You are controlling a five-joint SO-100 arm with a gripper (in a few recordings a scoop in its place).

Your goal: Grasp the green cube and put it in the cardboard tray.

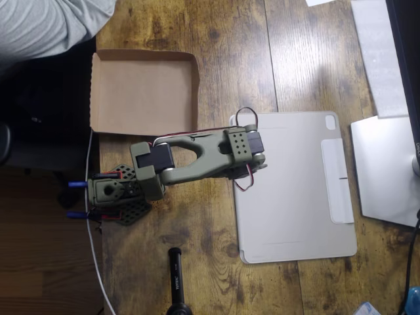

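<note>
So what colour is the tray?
Plain brown cardboard, the tray shows best in the overhead view.

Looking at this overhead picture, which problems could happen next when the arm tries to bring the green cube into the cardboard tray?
1. The arm covers its own head above the edge of the pale-grey tablet cover, so I cannot tell whether the cube is held; an unseen slip is possible.
2. The cardboard tray has low rims and sits at the table edge; a careless release might bounce out.
3. The loose red wire may snag while swinging.
</note>
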